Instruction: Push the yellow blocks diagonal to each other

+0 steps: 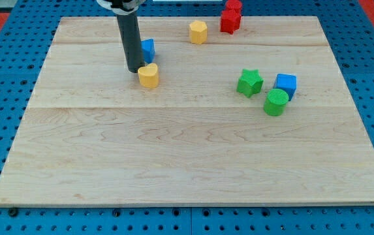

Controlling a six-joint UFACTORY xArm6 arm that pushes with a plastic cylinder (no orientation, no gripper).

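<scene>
Near half of the worktop (193, 163) carries nothing. Mid-depth on the view's right: green cylinder (276, 102), green star (250, 82) and blue cube (286, 85), bunched close, well apart from the task blocks.

No pincer on this rig, so no jaw state to report; just the rod. My tip (135, 70) sits just beside the yellow heart-shaped block (149, 76), on its upper-left side, touching or nearly so; can't tell which. Second blue block (147, 49) is right behind the rod, partly hidden.

Farther back: yellow hexagonal block (198, 31) near the view's top, with the red blocks (230, 16) just to its right at the far edge.

Key relation: the heart lies down-right of my tip; the hexagonal one is up-right of the heart. My read: they already sit roughly diagonal, so a short push toward the view's bottom-right would refine that.
</scene>
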